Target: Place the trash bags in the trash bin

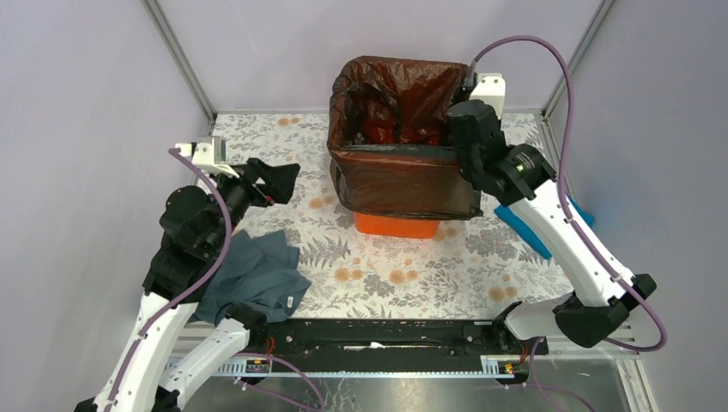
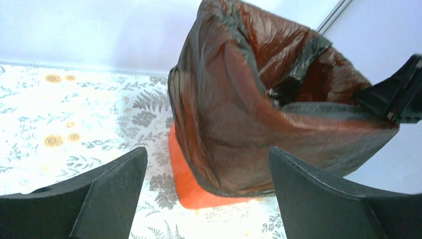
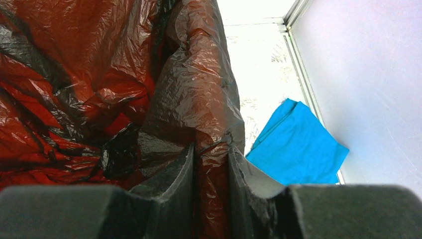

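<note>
OK, grey-blue cloth [image 1: 253, 270] lies on the worktop [image 1: 403, 275] by the left arm; left end effector [image 1: 276, 183] is spread wide, clear of the trash bin [image 1: 397, 225]. Further back, the trash bag [image 1: 403, 176] lines that bin, draped over its rim. Right end effector [image 3: 211, 149] pinches the bag's right-side film.

The tall orange plastic trash bin [image 1: 397, 225] is set at the back middle of the floral-patterned tabletop [image 1: 403, 275], with the thin black plastic trash bag [image 1: 403, 176] laid inside it and draped over its rim. A crumpled grey-blue cloth [image 1: 253, 275] is laid at the front left, and a folded bright blue cloth [image 3: 298, 144] to the bin's right.
</note>
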